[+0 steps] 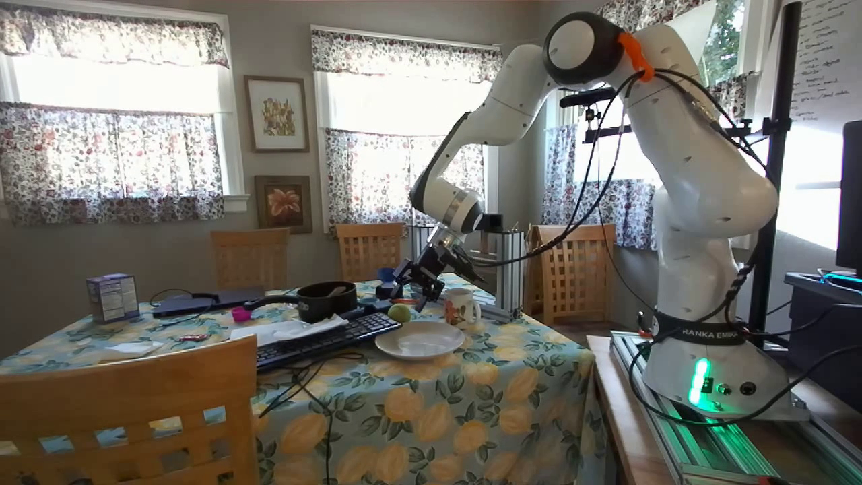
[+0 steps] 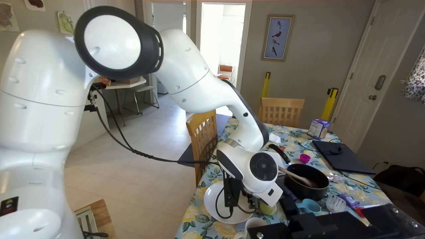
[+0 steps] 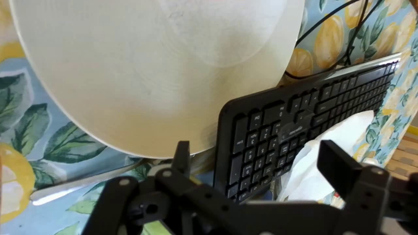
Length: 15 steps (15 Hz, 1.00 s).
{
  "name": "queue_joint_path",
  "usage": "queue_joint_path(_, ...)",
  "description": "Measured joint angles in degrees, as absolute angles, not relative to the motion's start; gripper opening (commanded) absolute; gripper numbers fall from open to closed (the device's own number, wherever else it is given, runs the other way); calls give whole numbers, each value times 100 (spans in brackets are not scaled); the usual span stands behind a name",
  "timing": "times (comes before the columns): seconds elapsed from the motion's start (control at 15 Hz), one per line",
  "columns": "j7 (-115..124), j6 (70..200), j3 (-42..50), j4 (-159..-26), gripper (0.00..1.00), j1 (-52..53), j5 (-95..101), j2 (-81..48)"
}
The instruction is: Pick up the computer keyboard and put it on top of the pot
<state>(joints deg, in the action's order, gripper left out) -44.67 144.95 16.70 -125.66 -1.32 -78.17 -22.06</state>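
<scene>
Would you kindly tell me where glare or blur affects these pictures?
In an exterior view, the windows burn out to white; in an exterior view, the doorway is likewise overexposed; in the wrist view, the tool looks slightly out of focus, while the keyboard shows readable digits.

Computer keyboard (image 1: pixel 333 341): long, thin, black, rectangular, lying flat and face up near the pot (image 1: pixel 326 305). Pot: round, black, low-sided, handled, standing upright, mouth upward.

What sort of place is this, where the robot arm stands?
Probably a dining area in a home: the lemon-print tablecloth, wooden chairs around it and flower-patterned curtains suggest this.
</scene>
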Motion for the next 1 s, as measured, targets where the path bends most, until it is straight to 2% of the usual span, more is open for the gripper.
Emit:
queue_joint_path(0.4, -4474, 14288, 1015, -12178, 100, -870, -8245, -2626)
queue_joint_path(1.0, -4643, 13999, 884, -11823, 100, -1034, -8801, -2916)
